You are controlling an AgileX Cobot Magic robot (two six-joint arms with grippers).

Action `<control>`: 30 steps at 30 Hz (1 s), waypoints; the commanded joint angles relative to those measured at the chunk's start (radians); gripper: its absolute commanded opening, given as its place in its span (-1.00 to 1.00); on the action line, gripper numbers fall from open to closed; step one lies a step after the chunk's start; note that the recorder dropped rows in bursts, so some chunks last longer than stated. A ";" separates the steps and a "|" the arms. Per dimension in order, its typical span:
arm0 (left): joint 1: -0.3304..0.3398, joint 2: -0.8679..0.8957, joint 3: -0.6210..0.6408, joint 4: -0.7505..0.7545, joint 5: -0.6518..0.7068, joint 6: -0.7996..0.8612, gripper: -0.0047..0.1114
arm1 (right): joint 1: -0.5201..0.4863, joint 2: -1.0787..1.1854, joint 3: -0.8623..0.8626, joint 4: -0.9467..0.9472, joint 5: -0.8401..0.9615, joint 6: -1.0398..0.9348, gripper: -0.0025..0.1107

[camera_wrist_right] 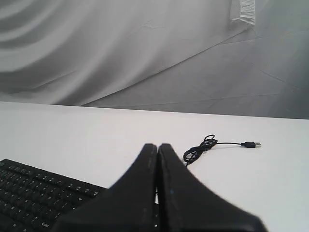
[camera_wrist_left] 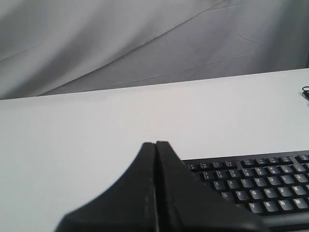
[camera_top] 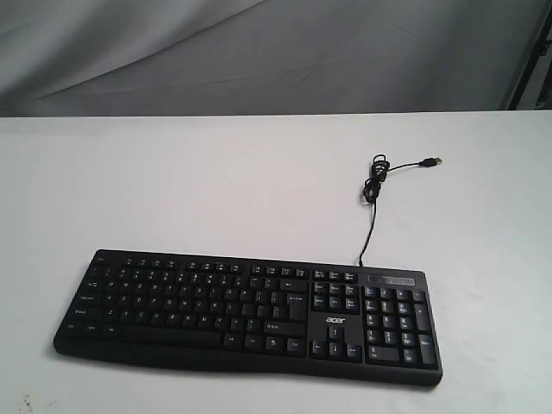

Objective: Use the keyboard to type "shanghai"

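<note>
A wide black plastic keyboard (camera_top: 250,310) with a number pad and small white legends lies flat on the white table (camera_top: 216,190). Its curved front edge faces the exterior camera. A thin black cable (camera_top: 371,216) leaves the keyboard's rear edge, bunches into a small tangle and ends in a loose USB plug (camera_top: 434,161) well behind the keyboard. Neither arm shows in the exterior view, and nothing is touching the keys. The left gripper (camera_wrist_left: 155,143) has its 2 black fingers pressed tight together with nothing between them, and the keyboard's upper key rows show just past its tips. The right gripper (camera_wrist_right: 158,145) is pressed together and empty in the same way, with the keyboard on one side of it and the cable tangle beyond. I'd judge the typing hasn't started, so all 8 letters are yet to be pressed. The board looks stiff but light, and on this smooth tabletop it could slide under a slanted push. I wouldn't grip it at all. A closed fingertip should come straight down on the middle of 1 key cap. The caps are small and packed close together, so an off-centre tip may catch a neighbouring key. A light tap ought to be enough.
</note>
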 commanded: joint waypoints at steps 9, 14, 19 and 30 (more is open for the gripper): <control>-0.004 -0.003 0.004 0.001 -0.005 -0.003 -0.92 | -0.007 -0.005 0.004 -0.005 -0.002 0.000 -0.96; -0.004 -0.003 0.004 0.001 -0.005 -0.003 -0.92 | -0.007 -0.005 0.002 -0.006 0.025 0.000 -0.96; -0.004 -0.003 0.004 0.001 -0.005 -0.003 -0.92 | -0.007 0.054 -0.179 -0.006 0.152 0.000 -0.96; -0.004 -0.003 0.004 0.001 -0.005 -0.003 -0.92 | 0.002 0.599 -0.418 -0.058 -0.017 0.187 -0.96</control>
